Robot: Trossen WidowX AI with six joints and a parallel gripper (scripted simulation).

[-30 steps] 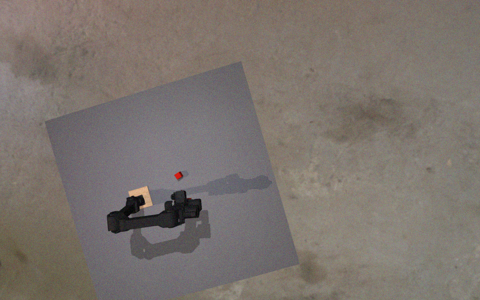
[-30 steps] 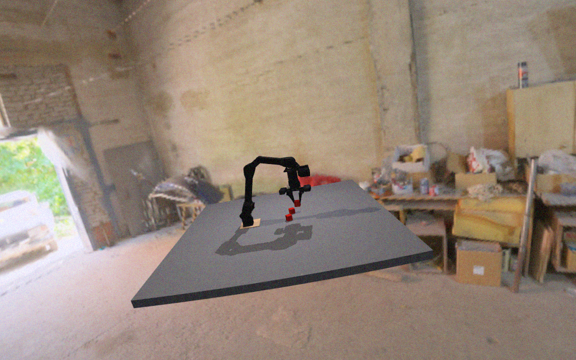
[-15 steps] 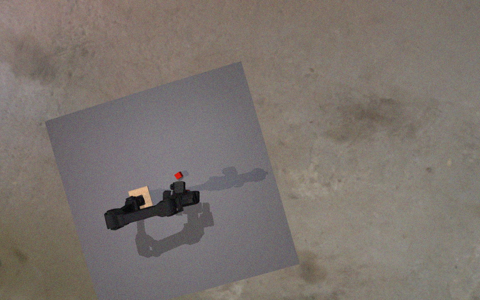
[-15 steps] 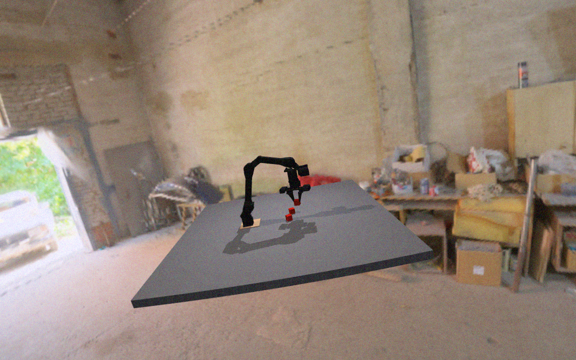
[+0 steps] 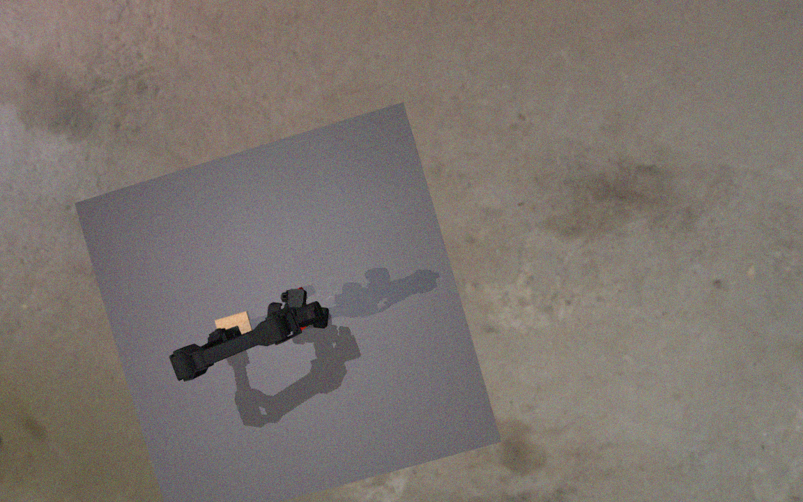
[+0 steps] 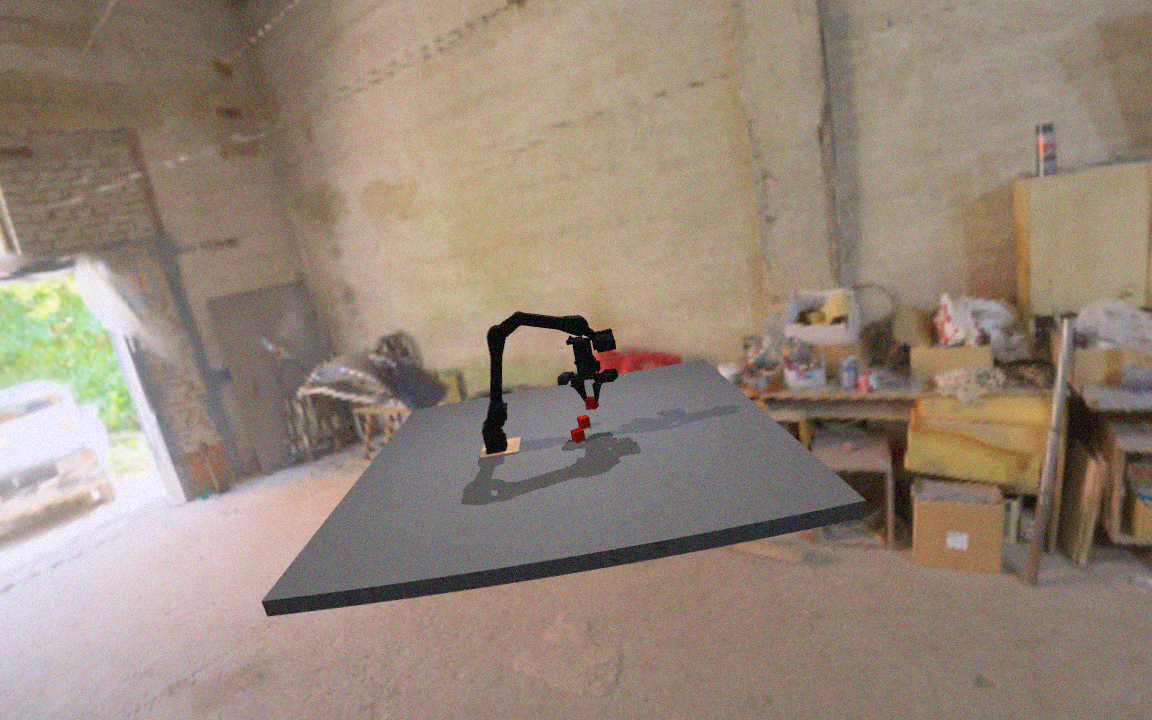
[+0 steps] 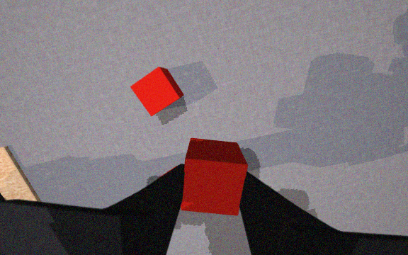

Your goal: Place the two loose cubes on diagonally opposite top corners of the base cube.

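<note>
The relation that matters now is the carried cube (image 6: pixel 591 403) (image 7: pixel 212 188) against the two on the table (image 5: pixel 242 218) (image 6: pixel 562 528) (image 7: pixel 66 35). In the wrist view, the far cube (image 5: pixel 301 288) (image 6: pixel 583 420) (image 7: pixel 156 92) lies at eleven o'clock from it, apart and turned cornerwise; the near cube (image 5: pixel 302 328) (image 6: pixel 577 435) (image 7: pixel 168 171) is a mere red sliver past a finger, between nine and ten o'clock. Which is the base cannot be told (all three wear the same red). If it is the near one, a short shift toward ten o'clock and a twist to match its edges seem called for.

The gripper (image 5: pixel 295 318) (image 6: pixel 591 399) (image 7: pixel 212 173) grasps its cube between two black tapering fingers, raised off the table. No cube yet caps another.

The cubes look smooth, matte and sharp-edged, having no long axis. The table is flat grey; the arm's mounting plate (image 5: pixel 233 320) (image 6: pixel 511 445) (image 7: pixel 16 173) is pale, grained like wood, and square-cornered.
</note>
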